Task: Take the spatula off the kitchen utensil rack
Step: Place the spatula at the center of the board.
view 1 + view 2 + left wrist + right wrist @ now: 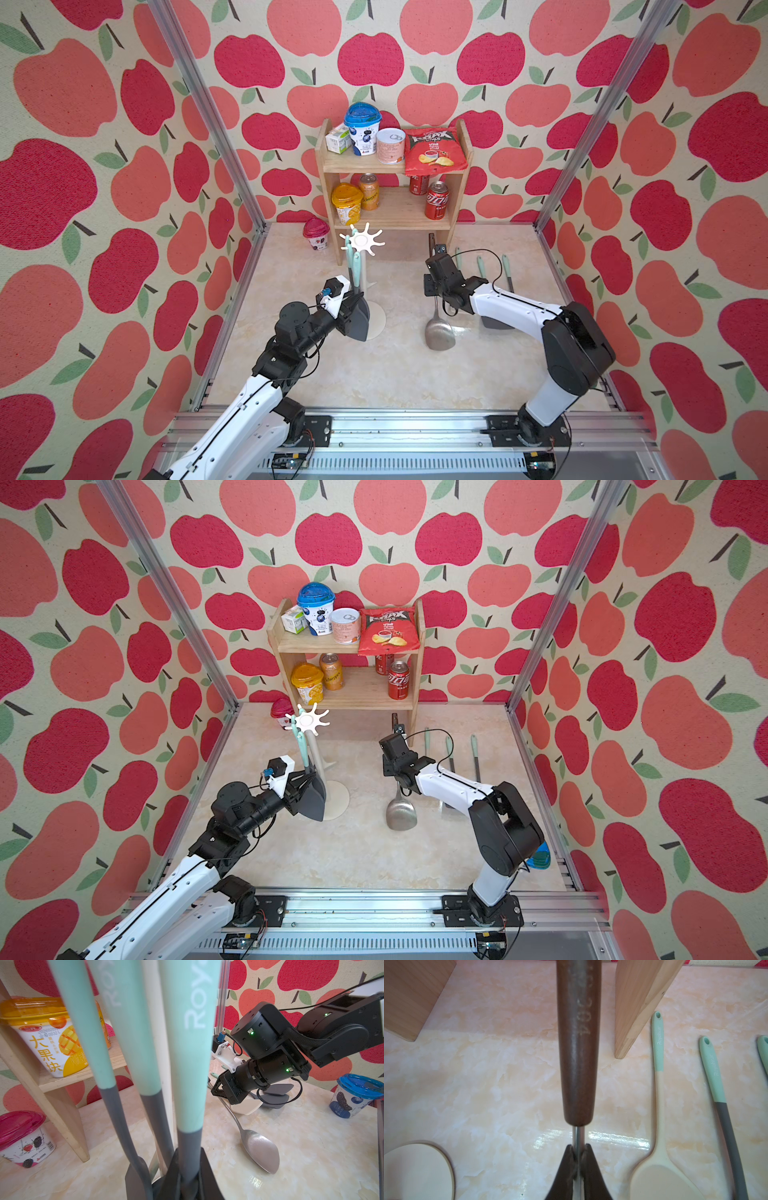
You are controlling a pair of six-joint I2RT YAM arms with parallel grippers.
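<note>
Left wrist view: the spatula (188,1064) stands upright close to the lens, mint handle above, grey neck below; two other handles (128,1022) hang just beside it.
Rack (361,240): white, on the table (374,374) left of centre, in front of the shelf (465,145); star crown on top, thin pole, round base below; seen in both top views.
Spatula place: alongside the rack's pole, on the left arm's side; handle top up at the crown's prongs, wide grey head (360,324) low over the base; whether its eye sits on a prong I cannot tell.
Left claw (189,1154): pressed onto the spatula's grey neck, one dark finger on each side.
Right claw (578,1148): pinching the thin metal shaft of a steel turner (578,1043) just below its brown handle; well apart from the rack.
Turner head (439,334): low by the table, right of the rack's base; touching or not, I cannot tell.
Table, right side: three mint-handled tools (658,1084) lie side by side, partly under the right arm; the nearest to the turner has a cream head.
Cups: pink cup (316,237) on the table beside the shelf's foot; blue cup (353,1097) on the table by the right arm.
</note>
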